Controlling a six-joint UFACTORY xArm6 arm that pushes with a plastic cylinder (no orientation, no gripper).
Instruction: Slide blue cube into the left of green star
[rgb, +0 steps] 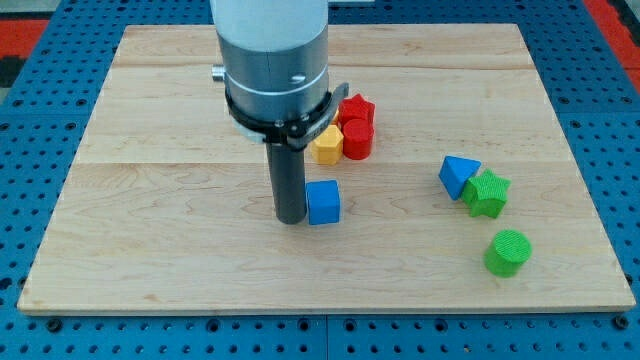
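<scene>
The blue cube sits near the middle of the wooden board. My tip stands right against the cube's left side, touching it. The green star lies well to the view's right of the cube, with a blue triangular block touching its upper left side.
A green cylinder lies below the star. A yellow block and two red blocks cluster just above the cube, behind the arm. The wooden board lies on a blue perforated table.
</scene>
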